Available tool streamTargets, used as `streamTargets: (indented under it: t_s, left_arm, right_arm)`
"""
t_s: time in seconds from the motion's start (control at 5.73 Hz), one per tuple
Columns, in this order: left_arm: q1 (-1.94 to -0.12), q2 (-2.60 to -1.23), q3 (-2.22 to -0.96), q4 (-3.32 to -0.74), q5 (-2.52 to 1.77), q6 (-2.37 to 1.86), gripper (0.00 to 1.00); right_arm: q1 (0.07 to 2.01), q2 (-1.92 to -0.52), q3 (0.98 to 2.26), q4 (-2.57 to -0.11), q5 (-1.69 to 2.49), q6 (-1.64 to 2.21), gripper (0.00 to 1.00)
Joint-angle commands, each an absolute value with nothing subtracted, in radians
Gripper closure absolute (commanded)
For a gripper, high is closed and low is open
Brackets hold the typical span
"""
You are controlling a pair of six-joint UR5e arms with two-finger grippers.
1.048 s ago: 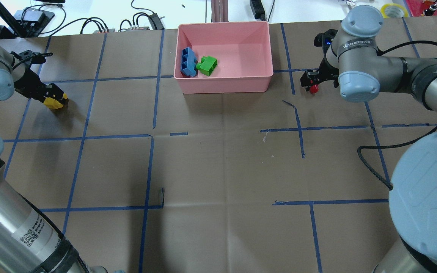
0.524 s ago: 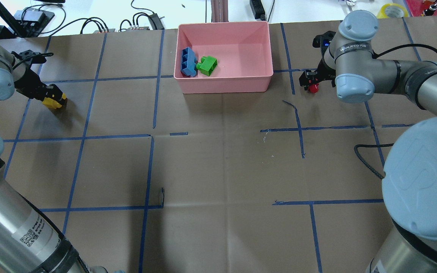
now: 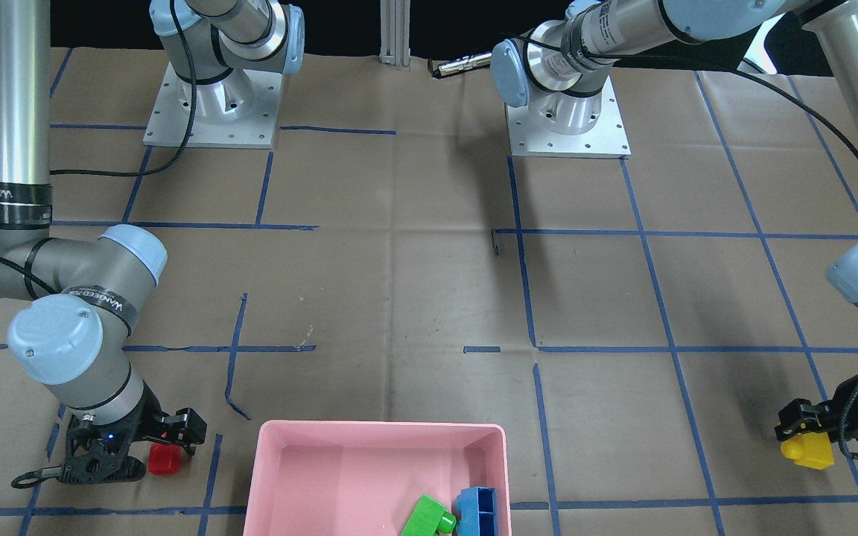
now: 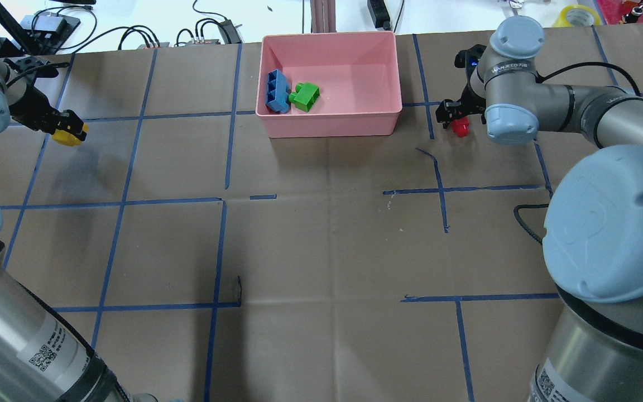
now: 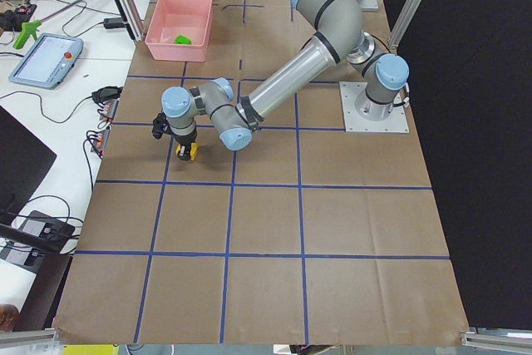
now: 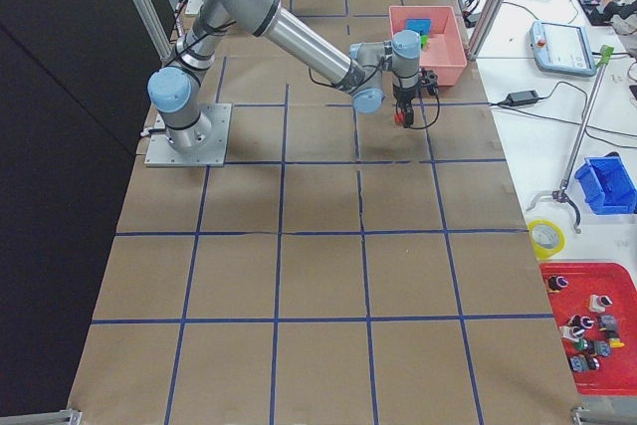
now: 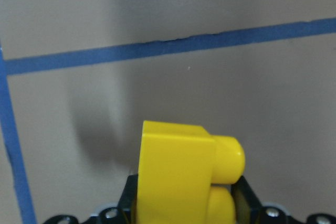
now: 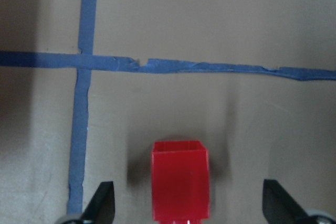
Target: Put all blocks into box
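Note:
The pink box (image 4: 332, 125) stands at the table's far middle and holds the blue brick (image 4: 277, 92) and the green brick (image 4: 305, 96) side by side. It also shows in the front-facing view (image 3: 384, 428). My left gripper (image 4: 65, 127) is shut on the yellow brick (image 4: 68, 137) and holds it just above the table, far left of the box. The left wrist view shows the yellow brick (image 7: 184, 177) between the jaws. My right gripper (image 4: 449, 111) is open, just right of the box. The red brick (image 8: 180, 179) sits on the table between its spread fingers (image 8: 102, 203), untouched.
Blue tape lines grid the brown table cover. Cables and a power strip (image 4: 378, 12) lie beyond the far edge, and a tape roll (image 4: 578, 14) at the far right. The two arm bases (image 3: 567, 119) stand on the robot's side.
My left gripper has risen with the yellow brick. My right arm has lowered, while the red brick has stayed almost in place.

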State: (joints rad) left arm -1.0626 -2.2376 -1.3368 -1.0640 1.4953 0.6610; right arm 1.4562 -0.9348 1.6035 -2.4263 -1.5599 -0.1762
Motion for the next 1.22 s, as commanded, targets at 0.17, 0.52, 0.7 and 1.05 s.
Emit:
streamTargets:
  t_s: [0.17, 0.52, 0.7, 1.05]
  left_arm:
    - [-1.300, -2.151, -1.202, -1.213, 1.578, 0.433, 0.80]
    - [-1.542, -2.172, -1.136, -1.223, 1.565, 0.011, 0.80]
    - [-1.634, -2.190, -1.120, -1.223, 1.556, -0.121, 0.80]
    - [-1.736, -2.204, -1.111, -1.212, 1.401, -0.338, 0.80]
  right_arm:
    - [1.457, -0.930, 1.598, -2.425, -1.560, -0.176, 0.26]
    - [1.457, -0.934, 1.609, -2.418, -1.534, -0.166, 0.68]
    - [1.457, -0.942, 1.597, -2.383, -1.536, -0.170, 0.93]
    - [1.456, -1.001, 1.550, -2.258, -1.542, -0.230, 0.99]
